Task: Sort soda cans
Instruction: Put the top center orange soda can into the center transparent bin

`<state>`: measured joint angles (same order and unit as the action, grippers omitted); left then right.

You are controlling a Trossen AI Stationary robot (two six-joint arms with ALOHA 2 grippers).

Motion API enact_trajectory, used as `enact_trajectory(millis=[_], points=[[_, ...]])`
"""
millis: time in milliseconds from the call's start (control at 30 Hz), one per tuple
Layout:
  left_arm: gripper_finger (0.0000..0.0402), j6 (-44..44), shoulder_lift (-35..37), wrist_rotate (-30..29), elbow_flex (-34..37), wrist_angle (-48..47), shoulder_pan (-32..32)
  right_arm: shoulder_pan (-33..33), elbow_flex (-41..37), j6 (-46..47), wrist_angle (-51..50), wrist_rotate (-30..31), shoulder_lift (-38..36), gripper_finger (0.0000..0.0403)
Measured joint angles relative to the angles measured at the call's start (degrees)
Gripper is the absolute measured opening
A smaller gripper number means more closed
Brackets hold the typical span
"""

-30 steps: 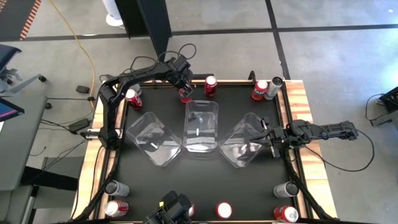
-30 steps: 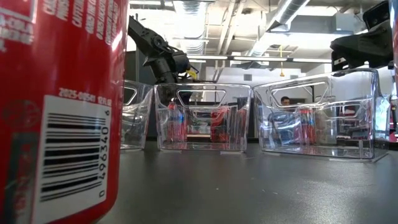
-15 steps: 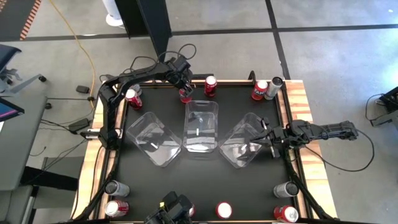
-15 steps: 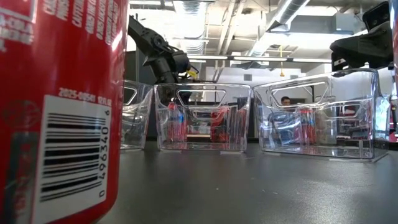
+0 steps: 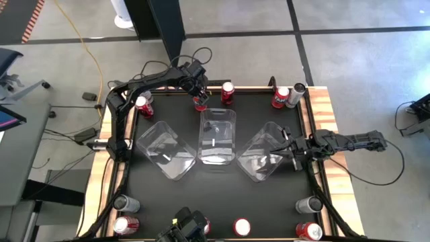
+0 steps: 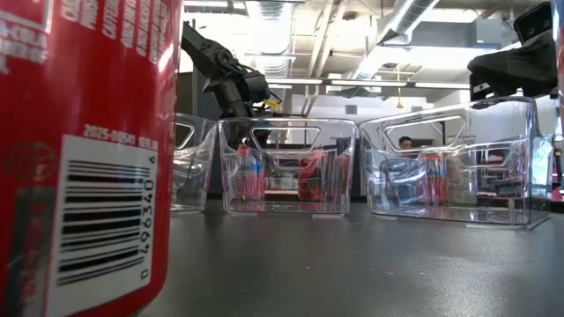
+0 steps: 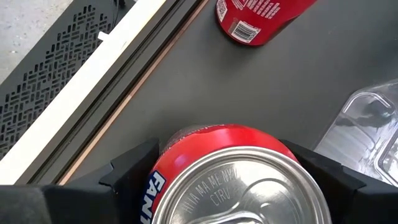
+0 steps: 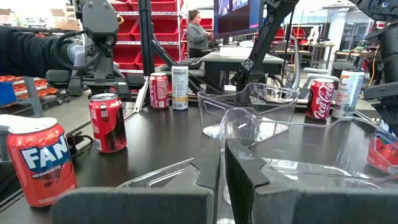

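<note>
- The left end effector (image 5: 199,96) is at the far edge of the tabletop (image 5: 222,191), just behind the middle clear bin (image 5: 218,136). Its two dark fingers (image 7: 134,169) are closed against the sides of a red Fanta can (image 7: 227,180), one on each flank.
- A second red can (image 7: 261,18) stands just beside it along the same far edge; from above it shows as a red can with a silver top (image 5: 228,92).
- The right end effector (image 5: 290,149) is at the right edge of the tabletop, its fingers pinched on the rim of the right clear bin (image 5: 263,160).
- The left clear bin (image 5: 165,149) lies angled toward the left edge, well apart from both arms.
- Remaining soda cans sit around the tabletop's border: a red can at the far left corner (image 5: 143,106), a red and a silver pair at the far right corner (image 5: 287,96), a silver and a red one at the near left corner (image 5: 125,214), a red can at the middle of the near edge (image 5: 242,227), and a silver and a red one at the near right corner (image 5: 308,216).
- A red can with a barcode (image 6: 88,158) stands very close in the low view.
</note>
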<state>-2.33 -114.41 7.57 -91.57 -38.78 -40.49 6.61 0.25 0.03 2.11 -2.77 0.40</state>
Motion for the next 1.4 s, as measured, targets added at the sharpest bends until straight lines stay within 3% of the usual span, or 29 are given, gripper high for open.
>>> enact_trajectory(millis=[500,900,1400], points=[[0.0295,-1.3,0.0,-0.3,-1.7,-1.2,0.0,0.0,0.0,0.0,0.0,0.0,0.0,0.0044],[0.0295,-4.0,0.6,-0.8,-7.2,-6.9,0.2,0.0,0.0,0.0,0.0,0.0,0.0,0.0044],[0.0295,-4.4,10.8,-1.7,-9.0,-10.4,0.7,0.0,0.0,0.0,0.0,0.0,0.0,0.0044]])
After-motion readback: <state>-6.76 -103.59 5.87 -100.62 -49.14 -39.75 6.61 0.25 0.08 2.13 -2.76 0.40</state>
